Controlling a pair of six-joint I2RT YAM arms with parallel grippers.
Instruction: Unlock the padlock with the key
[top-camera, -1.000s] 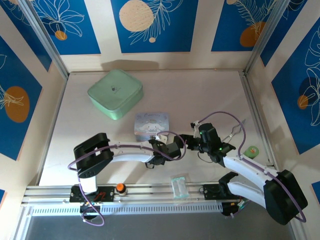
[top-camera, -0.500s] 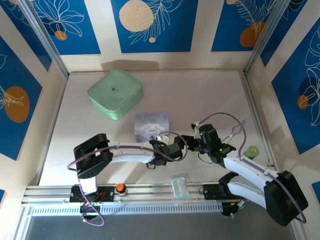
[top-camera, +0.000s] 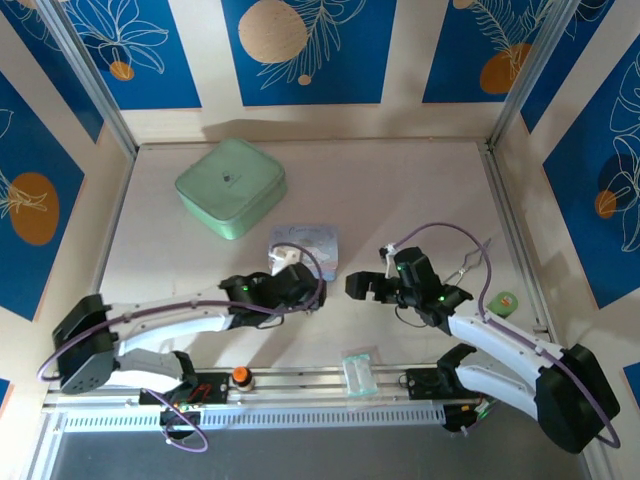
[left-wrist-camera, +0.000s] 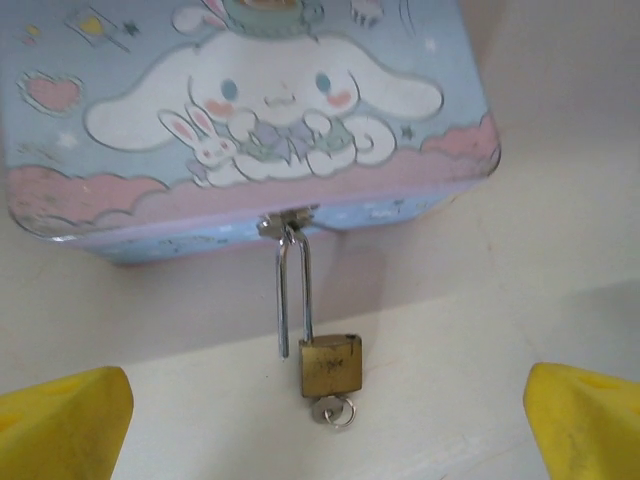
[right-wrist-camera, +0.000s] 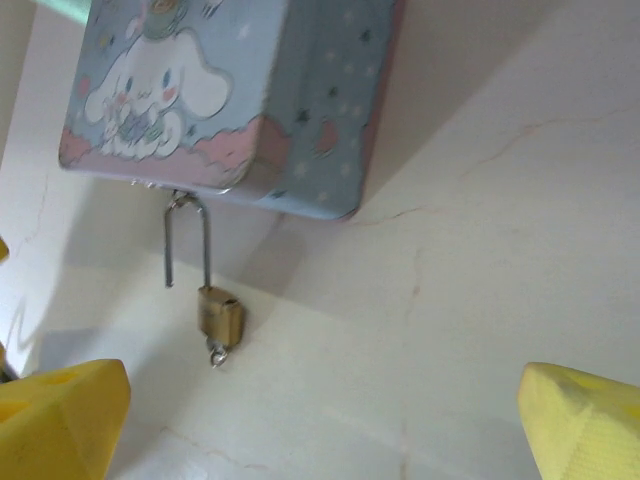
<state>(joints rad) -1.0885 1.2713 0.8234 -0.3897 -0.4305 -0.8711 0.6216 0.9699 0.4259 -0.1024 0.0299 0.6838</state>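
Left wrist view: L gripper (left-wrist-camera: 325, 442) jaws spread wide, nothing btwn them; R gripper (right-wrist-camera: 320, 428) likewise released. Just ahead, key (left-wrist-camera: 333, 410) sits in bottom of padlock (left-wrist-camera: 331, 364). Shackle has one leg free and hooks thru hasp of blue cartoon tin (left-wrist-camera: 250, 120) behind.

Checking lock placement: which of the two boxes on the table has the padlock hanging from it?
The pastel-blue cartoon tin: the padlock, key in it, hangs from its front latch. The mint-green case farther back shows none.
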